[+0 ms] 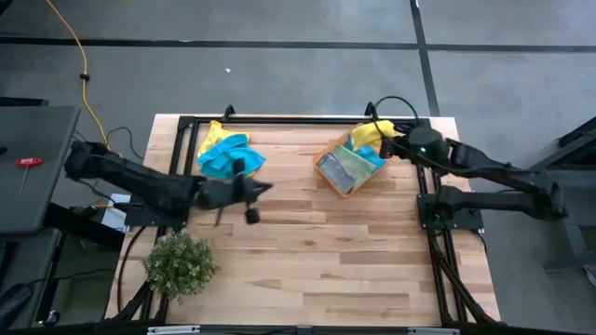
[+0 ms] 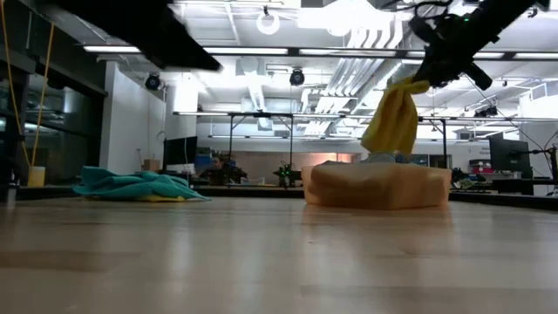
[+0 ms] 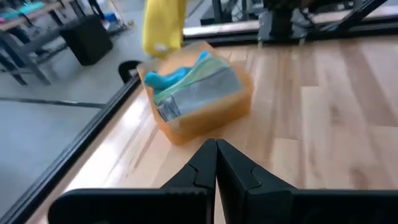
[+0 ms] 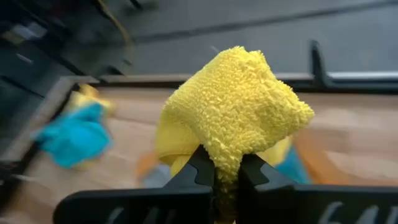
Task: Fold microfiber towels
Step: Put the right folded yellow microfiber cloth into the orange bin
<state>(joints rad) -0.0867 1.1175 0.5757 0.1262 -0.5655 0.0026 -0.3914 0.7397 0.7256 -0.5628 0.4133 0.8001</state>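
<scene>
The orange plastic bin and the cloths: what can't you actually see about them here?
- Orange translucent plastic bin, low view: its wall hides the contents.
- Pile of teal and yellow cloths, high view: too small to count; the left arm covers one edge.
- Yellow microfiber towel, right wrist view: the shut right fingers hide its pinched part.

Open table centre – plant (image 1: pixel 179 264) near left corner

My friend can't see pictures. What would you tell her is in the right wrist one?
The right gripper is shut on a fluffy yellow towel, which fills the middle of the picture. Behind it, blurry, a blue towel lies on the wooden table.
</scene>
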